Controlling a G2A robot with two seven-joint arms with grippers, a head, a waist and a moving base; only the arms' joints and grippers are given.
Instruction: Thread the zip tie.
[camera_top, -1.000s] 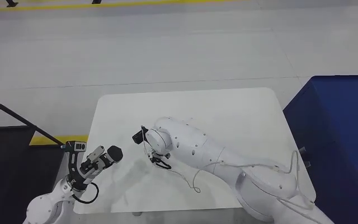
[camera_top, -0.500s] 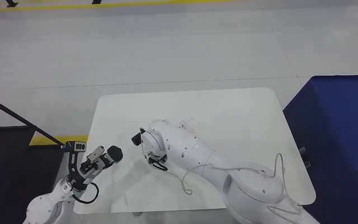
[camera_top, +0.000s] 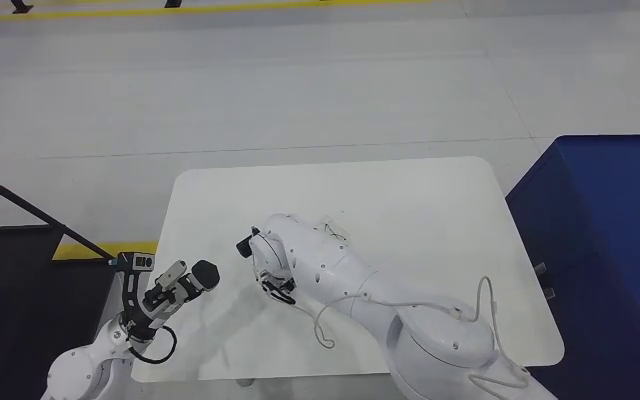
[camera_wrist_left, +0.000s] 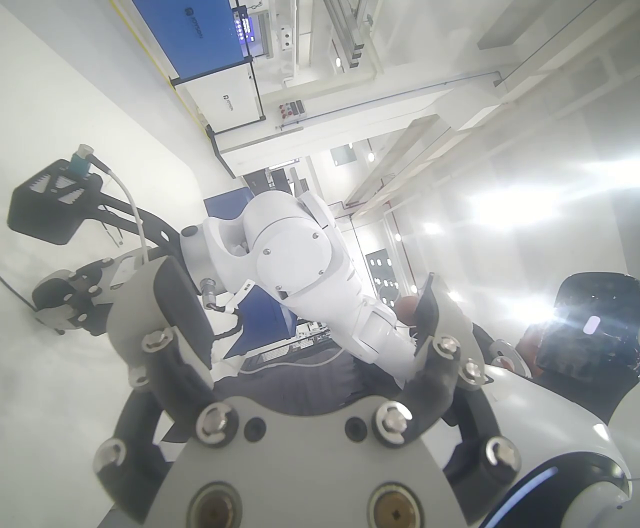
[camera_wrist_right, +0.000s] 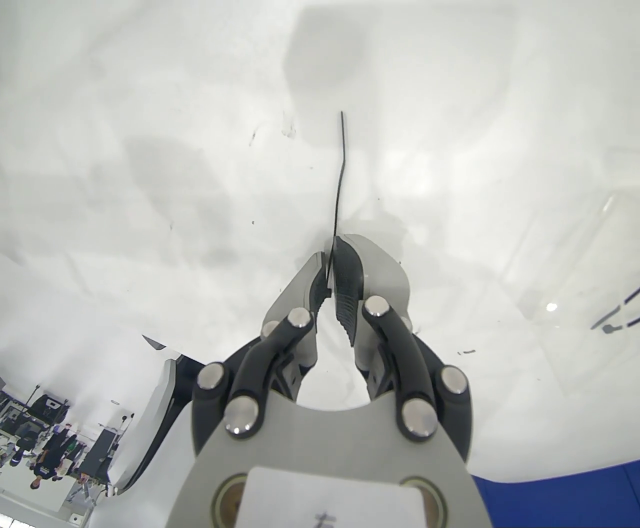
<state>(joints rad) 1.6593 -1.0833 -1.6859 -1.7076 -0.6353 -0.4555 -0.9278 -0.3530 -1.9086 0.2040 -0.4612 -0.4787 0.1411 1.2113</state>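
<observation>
Movement in the top view belongs to the right arm (camera_top: 340, 265): its elbow has swung toward the left arm (camera_top: 150, 305), which has kept still at the front left corner of the table (camera_top: 430, 200). I judge that threading has not begun. From the left wrist, the left gripper (camera_wrist_left: 297, 277) stands wide apart and empty. From the right wrist, the right gripper (camera_wrist_right: 332, 250) is closing on the zip tie (camera_wrist_right: 340, 185), a thin, slightly kinked black strip jutting over the table.

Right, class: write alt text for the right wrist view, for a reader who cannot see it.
The right end effector is closing on a thin black zip tie, whose free length sticks straight out beyond it over the white table.
</observation>
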